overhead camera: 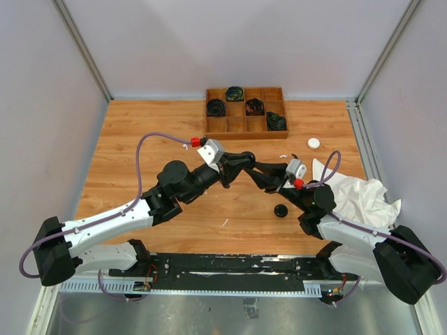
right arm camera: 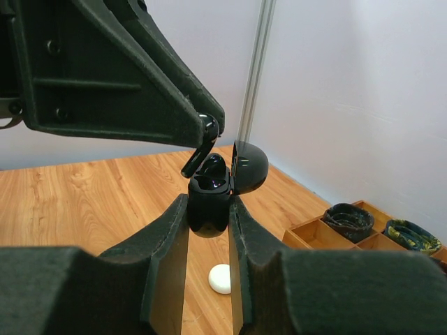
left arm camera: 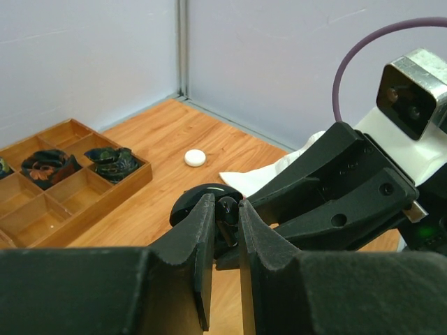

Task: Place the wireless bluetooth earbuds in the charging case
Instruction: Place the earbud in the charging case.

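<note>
I read a wooden table (overhead camera: 140,139) enclosed by plain grey walls (overhead camera: 230,42), with metal posts (overhead camera: 82,49) rising at the far corners. A wooden tray (overhead camera: 241,135) divided into small compartments sits at the far edge, right of centre. Four of its compartments each hold one dark rolled-up cloth item. A crumpled white cloth (overhead camera: 360,195) lies on the right side of the table, well apart from the tray. A slotted metal strip (overhead camera: 230,287) runs along the near edge, visible in the top view only.
</note>
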`<move>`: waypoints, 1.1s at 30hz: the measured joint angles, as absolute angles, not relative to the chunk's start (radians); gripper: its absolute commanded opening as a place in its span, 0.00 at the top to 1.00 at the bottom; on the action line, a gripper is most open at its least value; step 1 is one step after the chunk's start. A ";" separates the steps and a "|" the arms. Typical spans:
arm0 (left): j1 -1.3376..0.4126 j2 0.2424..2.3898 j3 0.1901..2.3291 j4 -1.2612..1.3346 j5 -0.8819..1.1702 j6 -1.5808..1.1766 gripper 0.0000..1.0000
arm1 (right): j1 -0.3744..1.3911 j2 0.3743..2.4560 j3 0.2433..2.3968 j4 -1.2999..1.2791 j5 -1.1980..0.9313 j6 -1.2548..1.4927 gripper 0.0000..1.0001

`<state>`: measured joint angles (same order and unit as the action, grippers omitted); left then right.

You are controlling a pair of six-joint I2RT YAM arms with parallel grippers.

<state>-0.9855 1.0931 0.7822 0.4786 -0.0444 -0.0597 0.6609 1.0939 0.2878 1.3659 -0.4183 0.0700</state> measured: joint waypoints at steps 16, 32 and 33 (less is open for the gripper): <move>-0.992 1.113 0.757 0.572 -0.054 -0.005 0.91 | 0.661 1.092 0.287 1.374 -0.418 0.091 0.99; -1.026 1.119 0.735 0.612 -0.091 0.086 0.92 | 0.661 1.084 0.287 1.379 -0.419 0.102 0.99; -1.030 1.121 0.733 0.616 -0.096 0.094 0.92 | 0.661 1.084 0.287 1.379 -0.419 0.104 0.99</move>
<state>-1.0302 1.1210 0.7334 0.6155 -0.0956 0.0940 0.6609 1.0836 0.2874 1.3788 -0.4187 0.1036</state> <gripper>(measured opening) 0.213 0.248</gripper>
